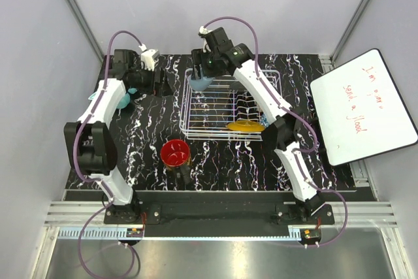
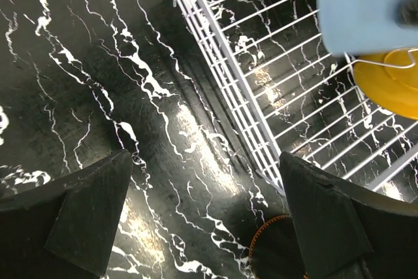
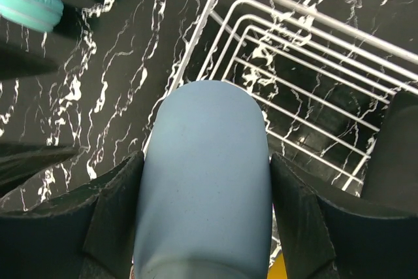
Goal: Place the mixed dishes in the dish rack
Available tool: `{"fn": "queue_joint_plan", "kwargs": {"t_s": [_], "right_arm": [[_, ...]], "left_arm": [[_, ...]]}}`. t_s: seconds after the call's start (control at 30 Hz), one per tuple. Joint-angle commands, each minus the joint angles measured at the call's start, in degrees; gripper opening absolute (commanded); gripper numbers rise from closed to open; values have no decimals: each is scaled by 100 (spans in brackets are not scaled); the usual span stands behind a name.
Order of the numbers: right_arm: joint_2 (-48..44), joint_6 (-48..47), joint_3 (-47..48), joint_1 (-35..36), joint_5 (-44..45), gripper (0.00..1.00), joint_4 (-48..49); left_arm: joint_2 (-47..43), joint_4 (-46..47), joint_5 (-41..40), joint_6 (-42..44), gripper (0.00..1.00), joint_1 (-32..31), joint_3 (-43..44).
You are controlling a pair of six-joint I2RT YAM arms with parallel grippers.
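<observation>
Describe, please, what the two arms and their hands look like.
Both the left arm and the right arm have white shell segments joined by bulky black joints. A thin purple cable loops along each from base to wrist. The left hand and the right hand each carry two broad, wedge-shaped matte black fingers.

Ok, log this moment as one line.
right tool: shut on cup, at rack corner | left tool: open, empty | plate: in rack | mug: on table
</observation>
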Motion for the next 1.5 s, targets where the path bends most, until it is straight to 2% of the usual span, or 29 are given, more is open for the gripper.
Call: {"fn": "queue_joint_plan", "kwargs": {"t_s": [0.0,0.2,0.47,0.6,0.93,1.13,1.47], "right_arm": [[-291,-149,180,-64,289,0,172],[-28,-167,136,-29,333,0,111],[553,-140,145,33,596,0,119],[588,-149,118,42,632,0,128],[623,-176,-22,33,720,0,102],[720,-167,-110,33,720,0,102],[887,-44,-128,-46,588,0,58]], "left_arm": [[412,428,239,36,99,64,-31],[765,516,160,194,99,12,5],[669,762,195,546,99,-366,-628],[668,823,63,792,99,-507,-821],[397,806,441,1126,99,-682,-1348],[150,411,898,1644,99,-876,-1595],[203,-371,1118,2163,99,-911,-1279]]}}
